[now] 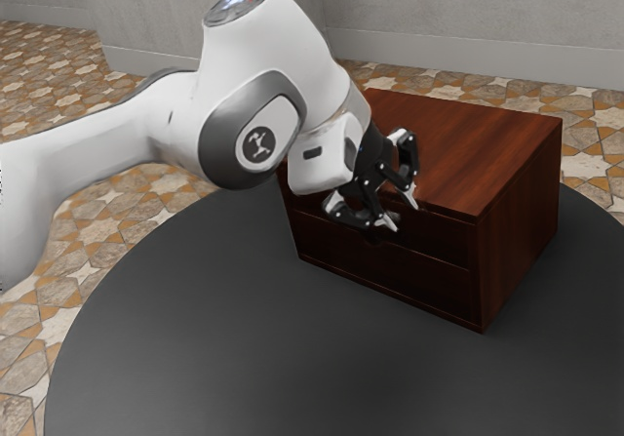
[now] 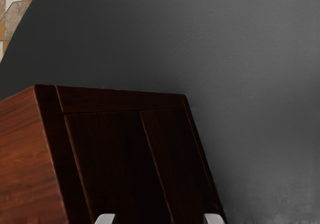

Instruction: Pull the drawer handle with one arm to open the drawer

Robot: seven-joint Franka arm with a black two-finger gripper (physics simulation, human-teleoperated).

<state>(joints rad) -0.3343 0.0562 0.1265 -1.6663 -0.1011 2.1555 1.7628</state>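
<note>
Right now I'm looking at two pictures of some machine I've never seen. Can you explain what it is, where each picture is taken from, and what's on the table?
The white machine is a robot arm. The black gripper at its end works like a two-fingered hand. One picture comes from a camera standing beside the arm. The other comes from a camera on the arm's hand, looking along the cabinet's front. On the round dark table stands a dark wooden cabinet with drawers. The gripper is at the cabinet's upper front edge, open and holding nothing. Its job is to pull a drawer open. The drawer fronts look flush, so that is not yet done. I cannot make out the handle itself.
</note>
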